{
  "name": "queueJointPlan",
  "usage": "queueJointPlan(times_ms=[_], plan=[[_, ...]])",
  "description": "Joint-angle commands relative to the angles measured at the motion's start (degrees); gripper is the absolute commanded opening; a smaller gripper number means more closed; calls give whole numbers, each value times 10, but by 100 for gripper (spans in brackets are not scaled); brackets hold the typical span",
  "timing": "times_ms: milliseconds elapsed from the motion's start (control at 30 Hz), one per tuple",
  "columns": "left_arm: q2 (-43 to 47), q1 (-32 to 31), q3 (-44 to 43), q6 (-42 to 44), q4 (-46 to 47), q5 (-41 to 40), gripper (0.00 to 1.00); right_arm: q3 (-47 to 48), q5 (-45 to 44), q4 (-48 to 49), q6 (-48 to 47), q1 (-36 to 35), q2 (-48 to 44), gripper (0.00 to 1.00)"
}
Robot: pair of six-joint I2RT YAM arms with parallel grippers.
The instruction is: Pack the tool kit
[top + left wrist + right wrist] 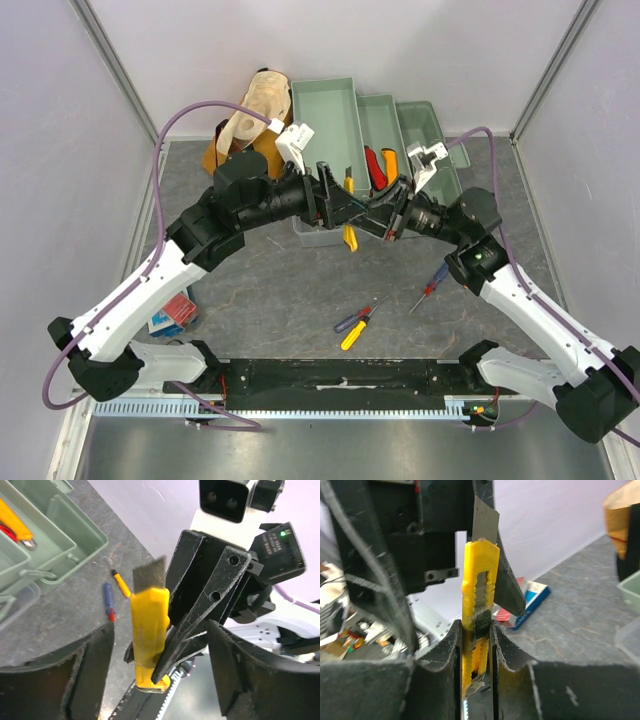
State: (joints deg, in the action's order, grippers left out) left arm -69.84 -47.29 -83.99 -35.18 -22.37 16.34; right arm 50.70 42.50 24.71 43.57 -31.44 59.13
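Yellow box-cutter [480, 580] — grey blade out — pinched by right gripper [476, 632]; left gripper [160, 630] spread either side.

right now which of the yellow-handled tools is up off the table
The yellow utility knife, blade out, clamped in the right pincer in mid-air. The yellow-handled screwdriver lies flat on the table.

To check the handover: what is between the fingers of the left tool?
Left wrist view: the yellow utility knife, blade out, clamped by the right tool; the left tool stands open around it.
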Motion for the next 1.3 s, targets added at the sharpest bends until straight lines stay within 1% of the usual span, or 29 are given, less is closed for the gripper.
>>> queueJointPlan(times_ms=[0, 100, 167, 233, 333, 433, 533, 667, 767, 800, 933, 1033, 1267], plan=[[-15, 17, -48, 29, -14, -67, 86, 81, -96, -88, -51, -2, 33, 11], [-21, 58, -53, 36, -28, -115, 88, 149, -192, -189, -107, 1, 83, 10], [-32, 113, -66, 22, -46, -102, 89, 207, -279, -262, -147, 3, 120, 8], [-44, 169, -82, 27, -56, -69, 90, 257, -337, -296, -172, 11, 165, 8], [-62, 193, -105, 80, -75, -90, 91, 363, -410, -359, -190, 46, 249, 8], [-78, 219, -126, 95, -115, -91, 91, 437, -413, -367, -199, 93, 323, 9], [-84, 244, -132, 96, -146, -77, 91, 507, -443, -395, -239, 112, 393, 9], [-72, 257, -106, 93, -165, -83, 91, 573, -497, -407, -324, 117, 464, 11], [-66, 261, -91, 86, -165, -73, 92, 623, -508, -420, -356, 118, 528, 11], [-65, 261, -90, 87, -163, -67, 94, 639, -511, -426, -355, 117, 548, 11], [-71, 263, -92, 92, -153, -67, 95, 667, -527, -427, -354, 118, 611, 10], [-76, 265, -91, 93, -144, -63, 95, 684, -567, -426, -372, 117, 643, 10], [-86, 268, -61, 98, -109, -55, 95, 714, -581, -425, -401, 117, 703, 12]])
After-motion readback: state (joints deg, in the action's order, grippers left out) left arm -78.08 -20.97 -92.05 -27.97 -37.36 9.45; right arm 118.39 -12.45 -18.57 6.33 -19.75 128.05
